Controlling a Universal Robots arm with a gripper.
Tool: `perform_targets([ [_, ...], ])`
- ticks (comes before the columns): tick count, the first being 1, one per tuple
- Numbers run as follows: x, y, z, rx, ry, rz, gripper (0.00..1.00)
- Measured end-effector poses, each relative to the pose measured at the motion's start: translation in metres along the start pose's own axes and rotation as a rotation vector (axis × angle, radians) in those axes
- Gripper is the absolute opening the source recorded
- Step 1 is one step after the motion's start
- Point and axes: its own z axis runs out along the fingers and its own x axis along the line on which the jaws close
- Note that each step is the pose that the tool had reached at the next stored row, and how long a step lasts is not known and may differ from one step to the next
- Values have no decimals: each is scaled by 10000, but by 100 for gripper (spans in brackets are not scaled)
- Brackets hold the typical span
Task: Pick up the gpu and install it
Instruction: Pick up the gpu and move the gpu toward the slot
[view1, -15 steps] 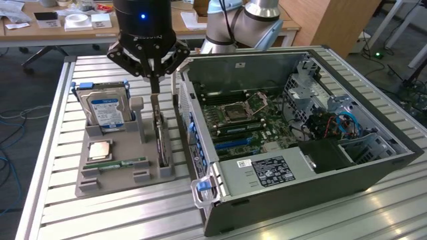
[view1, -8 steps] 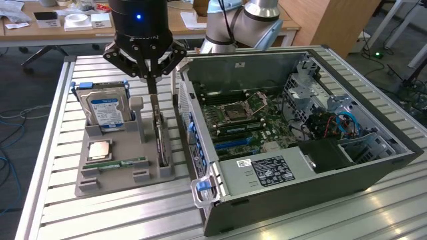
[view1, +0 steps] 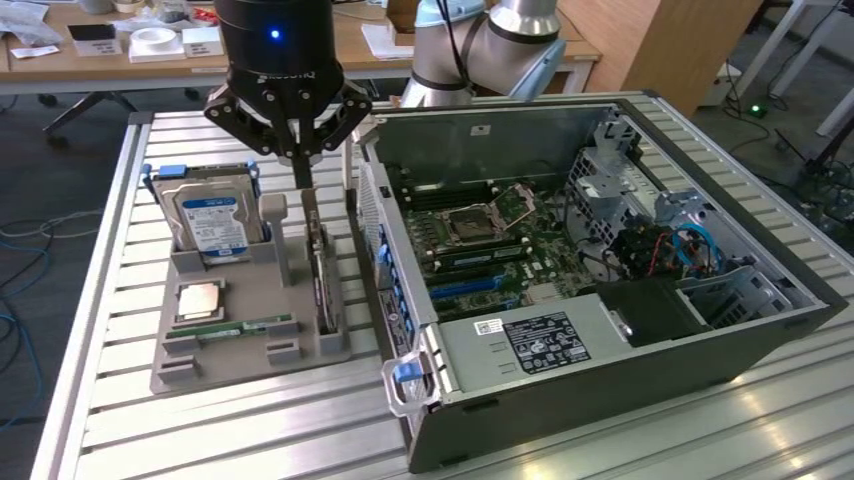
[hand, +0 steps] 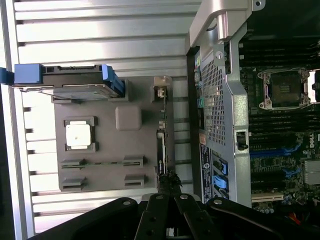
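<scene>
Bench seen from the exterior and wrist views. The slatted metal table (view1: 200, 430) carries a grey holder (view1: 254, 345) toward its edge on the exterior view's left. An open computer case (view1: 561, 300) lies on its side just beside the holder and takes up the rest of the tabletop. The gpu (view1: 320, 270) stands on its long edge in a slot along the side of the holder nearest the case, upright and thin, with its length running along that side. From the wrist view I see it edge-on as a dark strip (hand: 161, 150) between the holder's grey face (hand: 110, 160) and the case wall (hand: 225, 100). The gripper (view1: 303, 180) hangs nose-down over the card. Its fingers (view1: 296, 160) are drawn fully together, and from the wrist the gripper (hand: 169, 192) closes in line with the card's edge. I cannot tell whether the tips pinch that edge or merely meet above it. Also in the holder are a hard drive (view1: 214, 220) standing upright in blue rails, a processor (view1: 200, 298) lying flat, and a memory stick (view1: 240, 327). The case's motherboard (view1: 494, 240) is exposed.
</scene>
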Motion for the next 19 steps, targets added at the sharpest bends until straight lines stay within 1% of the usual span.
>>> perform_targets([
  [9, 0, 0, 0, 0, 0, -1, 11],
  [11, 0, 0, 0, 0, 0, 0, 23],
  [12, 0, 0, 0, 0, 0, 0, 23],
  [14, 0, 0, 0, 0, 0, 0, 35],
  [15, 0, 0, 0, 0, 0, 0, 35],
  [16, 0, 0, 0, 0, 0, -1, 42],
  [19, 0, 0, 0, 0, 0, 0, 42],
])
